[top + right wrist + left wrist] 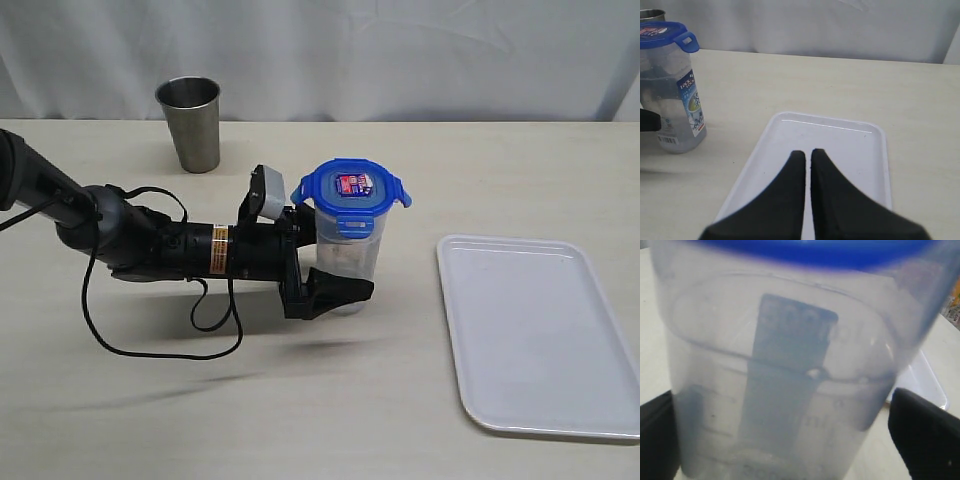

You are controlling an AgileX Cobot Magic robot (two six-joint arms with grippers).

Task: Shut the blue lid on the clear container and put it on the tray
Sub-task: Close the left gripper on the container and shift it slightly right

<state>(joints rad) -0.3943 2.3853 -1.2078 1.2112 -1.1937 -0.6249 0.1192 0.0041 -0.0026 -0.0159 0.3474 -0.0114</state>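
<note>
Exterior view: container (pixel 352 240) is standing upright on table (pixel 400 420), left of tray (pixel 540 340) & well apart from it. It's tall, narrow & clear, w/ printed label & barcode near base. Blue lid (pixel 350 185) is sitting on top, red-blue sticker up, side flaps flaring out. L gripper (pixel 332 258) is lying level, jaws spread wide either side of container's lower half; contact unclear. R gripper (pixel 807 155) is held up short of tray, pointing toward it, jaws shut, holding nothing.
</note>
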